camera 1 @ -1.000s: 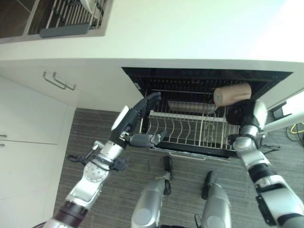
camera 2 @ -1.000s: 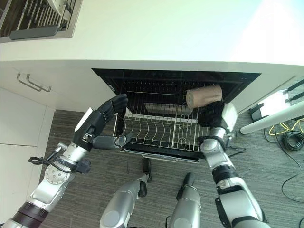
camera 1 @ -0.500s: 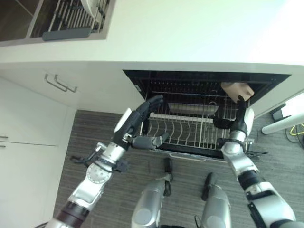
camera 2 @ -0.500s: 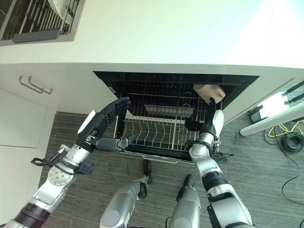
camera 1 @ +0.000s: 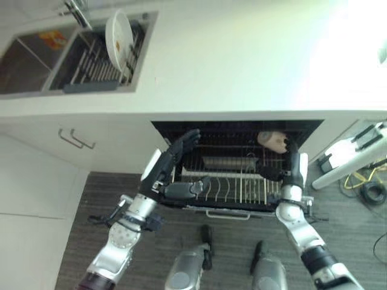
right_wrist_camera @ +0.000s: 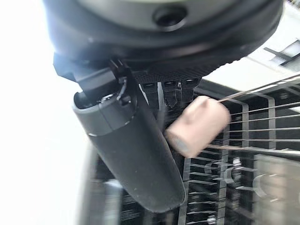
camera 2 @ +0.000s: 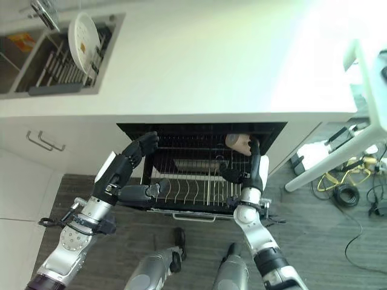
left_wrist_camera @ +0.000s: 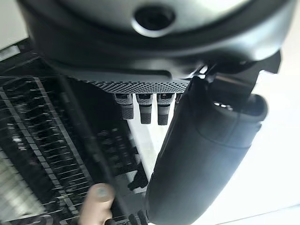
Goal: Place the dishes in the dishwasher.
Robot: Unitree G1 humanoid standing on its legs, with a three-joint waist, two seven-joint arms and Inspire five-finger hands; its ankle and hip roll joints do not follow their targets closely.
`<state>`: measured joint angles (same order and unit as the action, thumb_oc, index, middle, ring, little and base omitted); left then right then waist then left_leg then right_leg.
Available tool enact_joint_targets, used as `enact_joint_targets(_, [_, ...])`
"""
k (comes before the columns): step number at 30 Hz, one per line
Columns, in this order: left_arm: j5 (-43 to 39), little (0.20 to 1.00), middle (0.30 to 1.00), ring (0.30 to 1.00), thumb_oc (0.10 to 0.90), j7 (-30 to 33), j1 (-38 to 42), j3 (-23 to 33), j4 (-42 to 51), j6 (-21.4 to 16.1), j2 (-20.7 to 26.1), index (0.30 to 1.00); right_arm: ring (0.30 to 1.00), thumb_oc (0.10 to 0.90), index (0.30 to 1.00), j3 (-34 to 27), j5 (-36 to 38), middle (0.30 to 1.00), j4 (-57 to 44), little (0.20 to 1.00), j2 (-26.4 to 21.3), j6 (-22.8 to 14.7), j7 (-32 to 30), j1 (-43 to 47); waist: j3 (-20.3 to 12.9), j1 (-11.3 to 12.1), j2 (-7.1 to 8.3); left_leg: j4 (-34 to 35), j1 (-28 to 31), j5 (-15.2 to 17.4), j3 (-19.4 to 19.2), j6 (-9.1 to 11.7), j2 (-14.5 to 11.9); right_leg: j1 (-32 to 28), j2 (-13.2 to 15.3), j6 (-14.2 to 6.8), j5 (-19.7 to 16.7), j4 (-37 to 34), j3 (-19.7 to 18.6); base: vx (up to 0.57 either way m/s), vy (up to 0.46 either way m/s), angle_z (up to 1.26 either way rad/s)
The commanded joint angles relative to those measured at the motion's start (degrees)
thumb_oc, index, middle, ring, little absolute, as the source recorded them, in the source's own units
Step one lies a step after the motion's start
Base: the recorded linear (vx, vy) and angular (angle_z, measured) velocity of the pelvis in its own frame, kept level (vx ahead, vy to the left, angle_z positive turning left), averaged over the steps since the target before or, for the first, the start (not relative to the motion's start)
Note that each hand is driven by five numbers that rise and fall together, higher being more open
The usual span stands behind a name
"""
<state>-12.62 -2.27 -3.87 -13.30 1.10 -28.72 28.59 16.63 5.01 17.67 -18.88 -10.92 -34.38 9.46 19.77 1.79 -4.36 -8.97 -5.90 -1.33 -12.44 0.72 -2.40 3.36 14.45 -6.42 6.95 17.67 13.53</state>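
A beige cup (camera 1: 272, 141) lies on its side in the upper rack (camera 2: 199, 151) of the open dishwasher (camera 1: 236, 163), at centre right of the frame, just under the edge of the white desk (camera 1: 242, 66). The robot's right hand (camera 1: 292, 170) stands just below and beside the cup, its fingers (right_wrist_camera: 164, 96) straight and relaxed and holding nothing; in the right wrist view the cup rests past the fingertips against the rack wires, and whether it touches them cannot be told. The left hand (camera 1: 171, 164) hovers at the left front corner of the dishwasher, at centre left of the frame, its fingers (left_wrist_camera: 140, 107) spread open and empty over the dark wire rack.

At the upper left of the frame, a white plate (camera 1: 119, 37) stands on edge in the drying rack (camera 1: 97, 60) set into the sink (camera 2: 18, 66), well apart from both hands.

The step in hand looks like the release of the cup into the rack. With that dish seemingly set down, the next move would call for drawing the right hand clear of the wires, then reaching up and left toward the plate, gripping it by its rim and bringing it down to the prongs of the lower rack (camera 1: 230, 190).
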Motion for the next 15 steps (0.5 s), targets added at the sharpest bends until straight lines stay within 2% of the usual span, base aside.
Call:
enact_joint_targets(1, [-0.80,0.900,0.900,0.900,0.800,-0.91,1.60,2.70,5.34,-7.99,-1.06,0.900,0.900,0.800,0.900,-1.23,-1.41,0.900,-3.87,0.900,-0.42,-8.36,1.31,2.95,-4.64,0.09,-0.21,-8.22,1.83,11.39,0.49,-0.63,-3.17,0.31,-0.42,0.66,0.85,-0.48,1.22,0.06,0.006,-0.19])
enact_joint_targets(5, [-1.83,0.900,0.900,0.900,0.800,0.39,-1.06,5.19,4.99,-7.42,-2.09,0.900,0.900,0.800,0.900,-3.17,1.69,0.900,-10.26,0.900,-0.52,-11.30,3.82,-1.55,-5.89,-0.32,1.06,-8.22,3.34,12.24,0.65,-0.94,-3.10,-1.19,-0.68,0.44,1.50,-0.48,1.39,0.04,0.013,-0.08])
enact_joint_targets(9, [-3.54,0.900,0.900,0.900,0.800,4.88,-2.69,7.87,4.61,-7.73,-3.52,0.900,0.900,0.800,0.900,-6.48,7.66,0.900,-16.92,0.900,-1.25,-13.43,8.16,-5.59,-6.60,-0.62,2.34,-8.22,4.23,13.25,0.67,-1.73,-2.46,-2.34,-0.80,0.04,1.67,-0.48,1.46,0.04,0.075,-0.03])
enact_joint_targets(12, [-7.24,0.900,0.900,0.900,0.800,11.51,-3.80,11.25,4.25,-3.21,-5.25,0.900,0.900,0.800,0.900,-10.85,8.22,0.900,-24.25,0.900,-1.60,-16.96,8.73,-9.92,-6.75,-0.83,3.34,-8.22,4.86,14.48,1.99,-3.75,-0.37,-3.15,-0.59,-0.97,0.72,-0.48,1.06,0.07,0.188,-0.14])
enact_joint_targets(15, [-12.03,0.900,0.900,0.900,0.800,13.15,-4.56,13.34,4.03,-0.55,-6.21,0.900,0.900,0.800,0.900,-12.95,7.13,0.900,-26.44,0.900,-1.61,-18.43,7.55,-11.54,-6.66,-0.93,3.39,-8.22,4.94,14.92,2.57,-4.81,0.54,-3.27,-0.53,-1.49,0.00,-0.48,0.84,0.04,0.145,-0.02])
